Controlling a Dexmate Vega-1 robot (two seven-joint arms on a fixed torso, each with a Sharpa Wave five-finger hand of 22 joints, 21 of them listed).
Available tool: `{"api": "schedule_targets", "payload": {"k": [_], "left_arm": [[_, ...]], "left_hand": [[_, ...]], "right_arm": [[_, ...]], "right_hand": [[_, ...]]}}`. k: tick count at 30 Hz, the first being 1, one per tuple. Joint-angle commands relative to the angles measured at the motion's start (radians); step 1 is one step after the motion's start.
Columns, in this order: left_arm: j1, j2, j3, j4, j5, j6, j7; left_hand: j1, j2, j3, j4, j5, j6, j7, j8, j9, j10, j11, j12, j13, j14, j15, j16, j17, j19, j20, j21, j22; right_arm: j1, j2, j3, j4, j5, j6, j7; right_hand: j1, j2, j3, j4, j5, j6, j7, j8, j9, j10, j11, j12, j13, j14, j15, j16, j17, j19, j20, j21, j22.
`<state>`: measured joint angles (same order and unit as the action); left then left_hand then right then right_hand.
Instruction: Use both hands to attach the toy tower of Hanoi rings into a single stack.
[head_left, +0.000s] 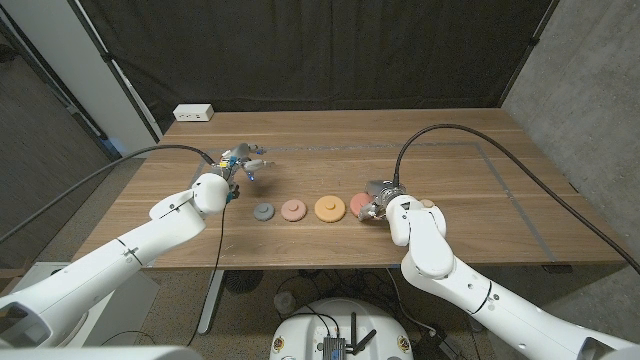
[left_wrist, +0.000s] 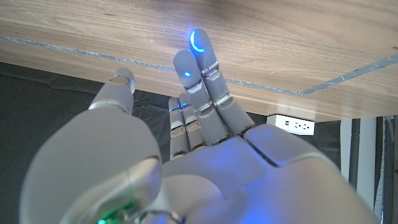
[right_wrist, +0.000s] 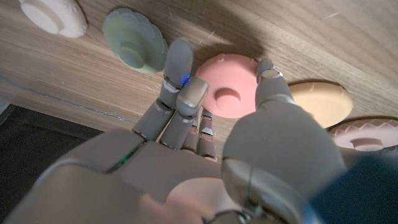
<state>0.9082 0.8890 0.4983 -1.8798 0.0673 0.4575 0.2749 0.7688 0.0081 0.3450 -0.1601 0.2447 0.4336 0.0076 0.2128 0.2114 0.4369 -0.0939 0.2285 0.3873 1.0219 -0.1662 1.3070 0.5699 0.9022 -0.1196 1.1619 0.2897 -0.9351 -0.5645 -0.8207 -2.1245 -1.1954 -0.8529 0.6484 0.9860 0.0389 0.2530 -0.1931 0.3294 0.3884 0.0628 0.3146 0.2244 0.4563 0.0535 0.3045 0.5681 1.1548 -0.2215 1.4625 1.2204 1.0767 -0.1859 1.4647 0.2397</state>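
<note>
Right now your right hand (right_wrist: 211, 124) cups the pink ring (right_wrist: 231, 93) with fingers apart, at three o'clock of the orange ring (head_left: 329, 208); your left hand (head_left: 236, 166) hangs spread, empty.

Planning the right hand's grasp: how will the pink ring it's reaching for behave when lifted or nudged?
The pink ring looks rigid, probably molded, so it should hold its shape. It lies flat and low on the table, so a nudge likely slides it. Its thin rim may slip from the right hand.

wooden table (head_left: 450, 160) | white power strip (head_left: 193, 113) at far left edge | black curtain (head_left: 320, 50) behind
</note>
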Motion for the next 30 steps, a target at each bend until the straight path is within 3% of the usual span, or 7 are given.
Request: {"api": "schedule_targets", "payload": {"k": [1,30], "left_arm": [[-0.002,-0.001,0.003,0.001,-0.001,0.003,0.0],[0.001,0.005,0.003,-0.008,0.002,0.008,0.001]], "left_hand": [[-0.004,0.005,0.0,-0.001,0.003,0.012,0.003,-0.005,0.002,0.014,0.001,-0.002,0.006,0.005,-0.052,0.002,-0.002,-0.005,-0.084,0.006,-0.002],[-0.008,0.004,0.002,-0.002,0.004,0.015,0.002,-0.007,0.003,0.018,-0.002,-0.005,0.009,0.005,-0.052,0.01,-0.003,-0.01,-0.086,0.026,-0.013]], "right_arm": [[0.034,-0.036,-0.021,-0.027,0.019,-0.012,0.016],[0.063,-0.048,-0.013,-0.092,-0.015,0.05,0.13]], "right_hand": [[0.033,0.061,0.055,0.038,0.01,0.163,-0.14,0.009,0.006,0.203,-0.193,0.004,0.007,0.015,0.003,0.012,0.005,0.009,-0.035,0.008,0.003],[0.02,0.06,0.079,0.038,0.024,0.195,-0.148,0.009,0.005,0.235,-0.196,0.003,0.019,0.017,0.003,0.014,0.002,0.006,-0.035,0.007,-0.01]]}}
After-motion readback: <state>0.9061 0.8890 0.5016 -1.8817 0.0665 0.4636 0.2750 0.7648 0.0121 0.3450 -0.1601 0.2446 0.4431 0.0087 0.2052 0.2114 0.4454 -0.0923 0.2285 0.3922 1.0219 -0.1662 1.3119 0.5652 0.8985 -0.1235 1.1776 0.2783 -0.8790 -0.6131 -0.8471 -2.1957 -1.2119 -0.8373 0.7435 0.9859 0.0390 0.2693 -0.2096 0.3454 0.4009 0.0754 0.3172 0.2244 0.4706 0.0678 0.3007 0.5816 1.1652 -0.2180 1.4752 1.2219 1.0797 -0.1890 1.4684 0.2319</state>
